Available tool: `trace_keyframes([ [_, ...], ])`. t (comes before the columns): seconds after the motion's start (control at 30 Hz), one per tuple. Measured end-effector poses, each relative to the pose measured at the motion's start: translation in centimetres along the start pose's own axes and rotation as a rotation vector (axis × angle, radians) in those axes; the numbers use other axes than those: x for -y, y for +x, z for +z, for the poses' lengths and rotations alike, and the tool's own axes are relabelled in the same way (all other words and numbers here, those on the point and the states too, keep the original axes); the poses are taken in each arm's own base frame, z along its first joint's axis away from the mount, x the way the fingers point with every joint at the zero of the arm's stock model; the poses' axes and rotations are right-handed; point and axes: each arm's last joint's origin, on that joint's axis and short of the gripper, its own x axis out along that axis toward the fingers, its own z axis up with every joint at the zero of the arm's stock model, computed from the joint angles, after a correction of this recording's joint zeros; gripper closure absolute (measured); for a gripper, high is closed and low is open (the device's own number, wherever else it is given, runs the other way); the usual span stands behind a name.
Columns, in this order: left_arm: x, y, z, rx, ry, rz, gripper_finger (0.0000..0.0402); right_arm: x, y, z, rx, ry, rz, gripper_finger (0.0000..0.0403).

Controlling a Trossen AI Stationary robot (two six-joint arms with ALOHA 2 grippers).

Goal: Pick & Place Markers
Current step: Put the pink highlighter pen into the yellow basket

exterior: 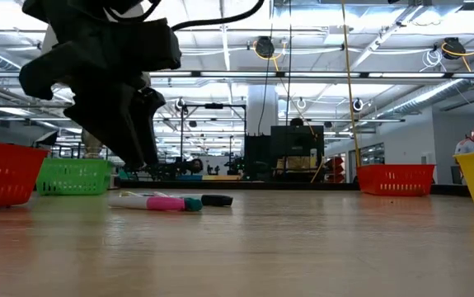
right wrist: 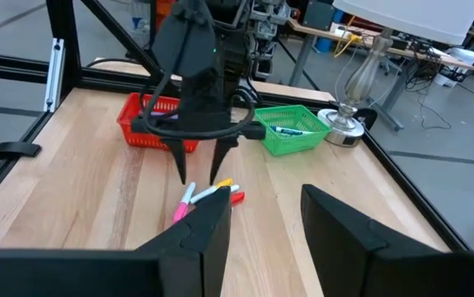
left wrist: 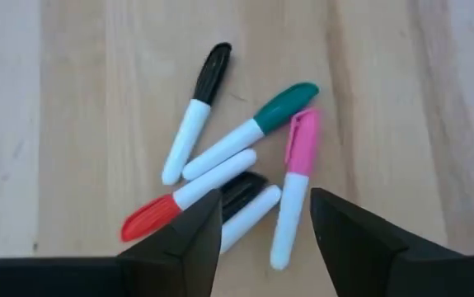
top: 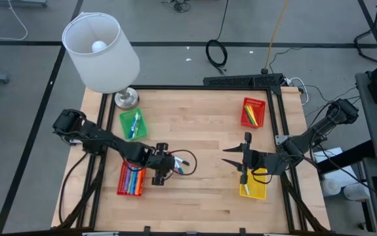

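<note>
I have the left gripper poised over a small heap of markers on the desk, its jaws apart and straddling the near ends of the pink-capped marker and a black-capped one. I cannot tell from my views whether the fingers touch either pen; nothing is clamped. The heap also holds a red-capped marker, a teal-capped one and a second black-capped one, all with white barrels, lying crossed and touching. I can read no writing on any of them.

The right gripper hangs over the desk's right side, just by the yellow basket. Its jaws stand apart with nothing between them.

In the high view the red basket beside the left gripper holds a row of coloured markers, blue and orange among them. The green basket near the lamp holds a few pens, one of them blue. A second red basket at the far right of the desk holds some yellow and green pens. The yellow basket shows one pale marker inside.
</note>
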Motion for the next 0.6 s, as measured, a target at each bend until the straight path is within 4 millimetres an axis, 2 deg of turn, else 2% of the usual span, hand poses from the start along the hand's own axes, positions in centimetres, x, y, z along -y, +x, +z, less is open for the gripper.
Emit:
trace_keyframes([
  [0.13, 0.0, 0.1, 0.1, 0.007, 0.019, -0.045, 0.0221, 0.0, 0.0, 0.0, -0.001, -0.001, -0.001, 0.0267],
  [0.6, 1.0, 3.5, -0.8, -0.071, 0.077, -0.065, 0.0215, 0.1, 0.1, 0.0, -0.004, -0.009, -0.008, 0.0266],
])
